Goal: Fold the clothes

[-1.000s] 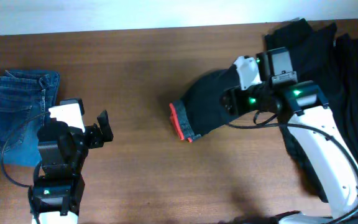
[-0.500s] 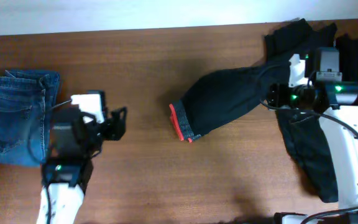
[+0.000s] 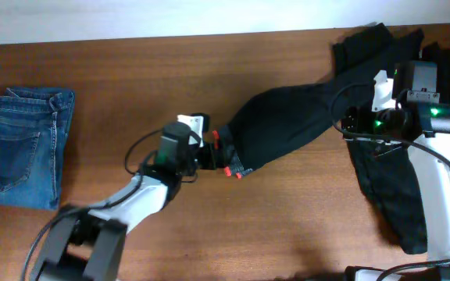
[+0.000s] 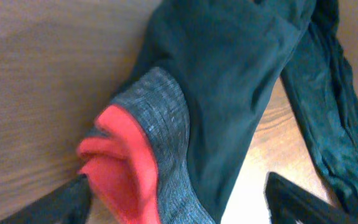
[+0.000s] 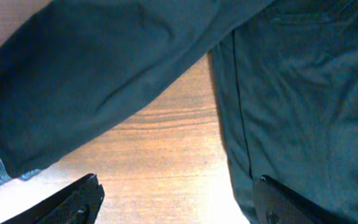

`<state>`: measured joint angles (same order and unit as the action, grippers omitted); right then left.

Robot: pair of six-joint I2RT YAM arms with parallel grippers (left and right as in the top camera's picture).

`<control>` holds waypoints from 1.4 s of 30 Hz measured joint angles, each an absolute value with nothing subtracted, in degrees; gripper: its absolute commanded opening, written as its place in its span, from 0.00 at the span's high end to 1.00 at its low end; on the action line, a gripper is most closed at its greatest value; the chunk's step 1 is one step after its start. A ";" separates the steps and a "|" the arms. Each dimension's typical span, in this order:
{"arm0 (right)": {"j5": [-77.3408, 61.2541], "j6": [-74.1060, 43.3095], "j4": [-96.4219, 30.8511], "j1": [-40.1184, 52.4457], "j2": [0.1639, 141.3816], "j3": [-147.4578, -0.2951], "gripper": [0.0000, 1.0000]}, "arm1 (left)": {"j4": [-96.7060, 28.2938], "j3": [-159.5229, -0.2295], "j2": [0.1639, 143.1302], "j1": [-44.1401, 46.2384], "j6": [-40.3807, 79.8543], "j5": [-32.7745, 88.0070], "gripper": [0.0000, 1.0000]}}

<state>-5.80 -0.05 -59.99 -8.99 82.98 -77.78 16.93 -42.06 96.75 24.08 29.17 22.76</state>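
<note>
Straddling a red-lined cuff of the trousers, at their end farthest from the black pile, the left tool gapes wide. The right tool, also apart, hovers just beside the pile. Pulling now might drag tangled pile garments along.

Quick laundry tally
One pair of blue denim jeans, one pair of soft black trousers, plus a heap of black garments, can't tell how many.
</note>
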 measured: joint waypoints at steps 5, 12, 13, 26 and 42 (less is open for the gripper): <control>-5.80 -0.05 -60.01 -8.99 82.98 -77.78 0.17 | 23.59 -42.13 102.91 26.28 30.96 22.79 0.94; -5.80 0.01 -60.51 -8.99 82.98 -77.78 0.18 | 26.28 -42.24 105.30 25.58 31.00 23.16 1.00; -5.80 0.01 -60.53 -8.99 82.98 -77.78 0.18 | 26.17 -42.24 104.77 24.12 30.70 23.18 1.00; -5.80 0.08 -59.94 -8.99 82.98 -77.78 0.15 | 1.58 -43.62 84.86 -5.52 27.73 18.15 0.53; -5.80 0.03 -59.35 -8.99 84.97 -77.78 0.14 | -11.05 -43.59 84.88 -5.43 23.33 15.68 0.45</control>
<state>-5.80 0.03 -59.35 -8.99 84.97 -77.78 -11.05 -43.59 84.88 -5.43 23.33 15.68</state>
